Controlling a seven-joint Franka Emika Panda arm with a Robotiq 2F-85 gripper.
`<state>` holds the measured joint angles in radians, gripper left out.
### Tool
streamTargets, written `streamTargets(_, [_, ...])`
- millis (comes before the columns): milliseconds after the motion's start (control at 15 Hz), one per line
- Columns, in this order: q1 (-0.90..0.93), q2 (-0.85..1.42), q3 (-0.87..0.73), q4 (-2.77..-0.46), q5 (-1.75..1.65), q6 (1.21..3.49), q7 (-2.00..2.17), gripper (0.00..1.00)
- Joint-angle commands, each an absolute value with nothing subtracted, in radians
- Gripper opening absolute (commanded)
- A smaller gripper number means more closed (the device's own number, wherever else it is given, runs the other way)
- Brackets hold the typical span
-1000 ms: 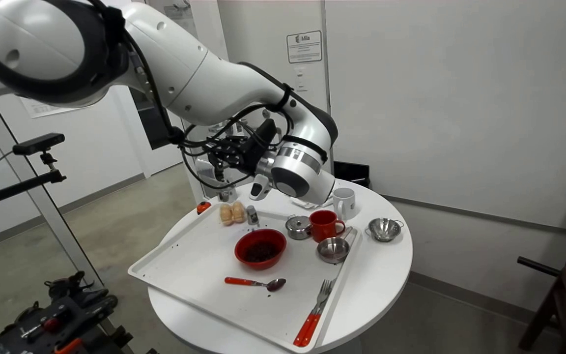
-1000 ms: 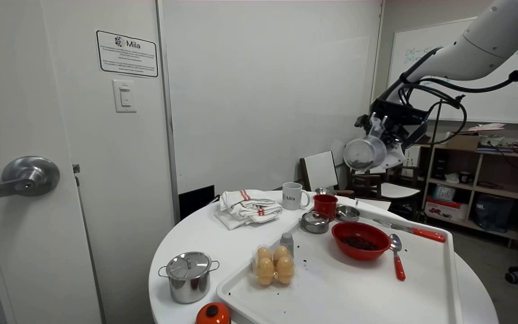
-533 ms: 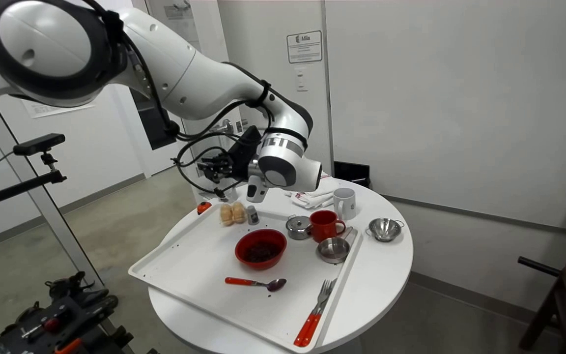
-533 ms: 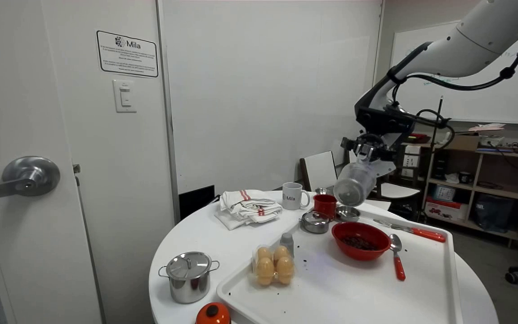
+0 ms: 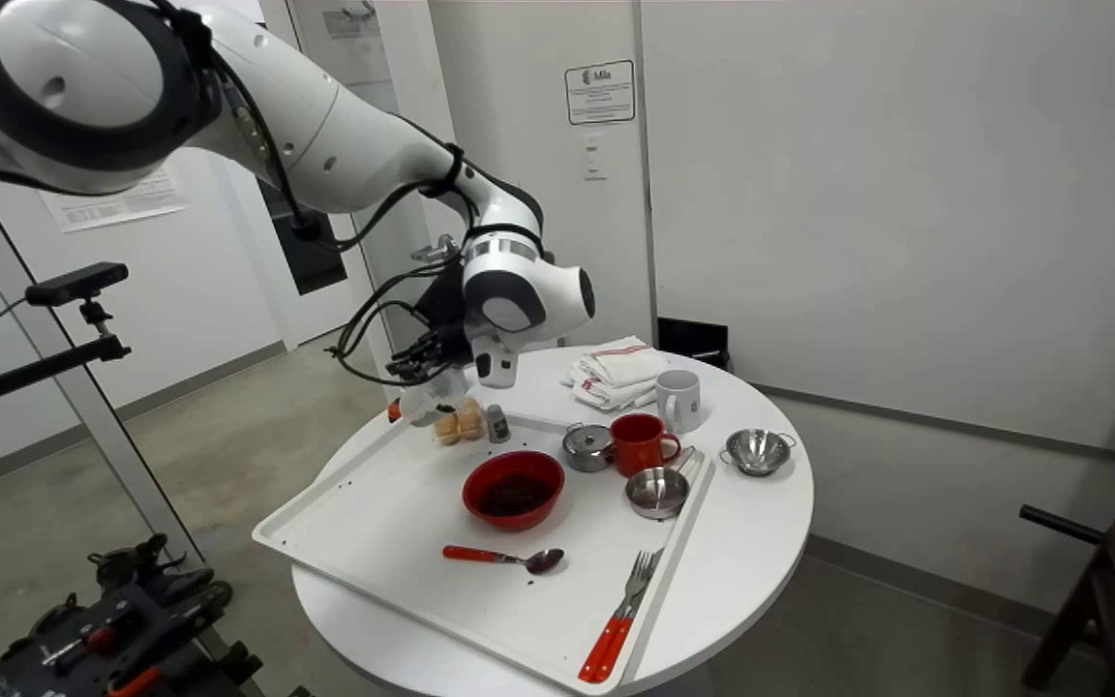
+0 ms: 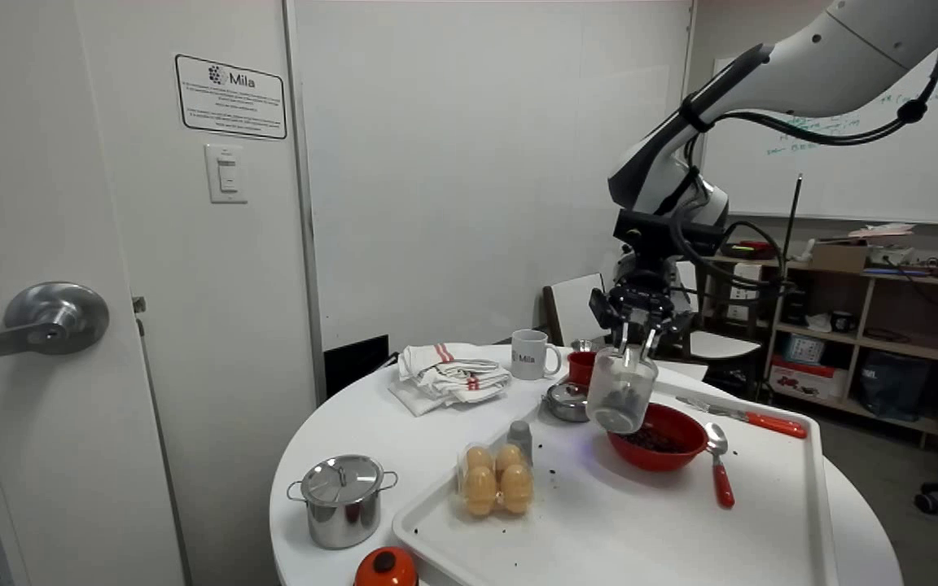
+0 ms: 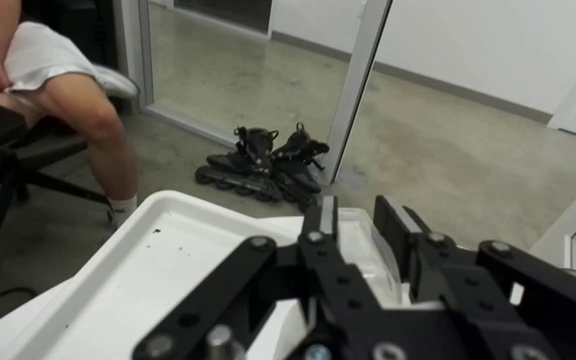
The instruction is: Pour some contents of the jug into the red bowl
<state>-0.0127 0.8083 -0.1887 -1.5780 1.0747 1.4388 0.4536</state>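
Note:
The jug (image 6: 622, 389) is a clear plastic vessel, tipped well over. My gripper (image 6: 637, 332) is shut on it from the side and holds it in the air. Something dark shows through its lower part. It also shows faintly in an exterior view (image 5: 434, 397), over the tray's far left edge. In the wrist view its clear plastic (image 7: 368, 252) lies between my fingers (image 7: 329, 215). The wide red bowl (image 6: 655, 462) stands on the tray with dark pieces inside. The jug hides part of its rim there; the bowl (image 5: 516, 523) shows whole in an exterior view.
The white tray (image 5: 374, 552) also bears an egg pack (image 6: 498, 482), a grey shaker (image 6: 520, 439), a small lidded pot (image 5: 587, 447), a red mug (image 5: 639, 445), a metal pan (image 5: 657, 494) and a spoon (image 5: 544, 560). A white mug (image 5: 678, 399) and cloths (image 6: 449, 376) stand behind.
My gripper has come down in both exterior views with the jug. The jug was tipped well over and has turned only partly back. The red bowl has not moved.

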Motion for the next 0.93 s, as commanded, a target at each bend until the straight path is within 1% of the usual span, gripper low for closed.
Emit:
streamTargets(0, [0.068,0.686,-0.181,-1.686,0.957,1.596,0.456,0.09])
streamTargets(400, [0.164,0.578,-0.127,-1.836,0.786,1.882,0.452,0.09])
streamTargets(867, [0.178,0.587,-0.066,-1.951,0.742,2.282,0.474,0.09])
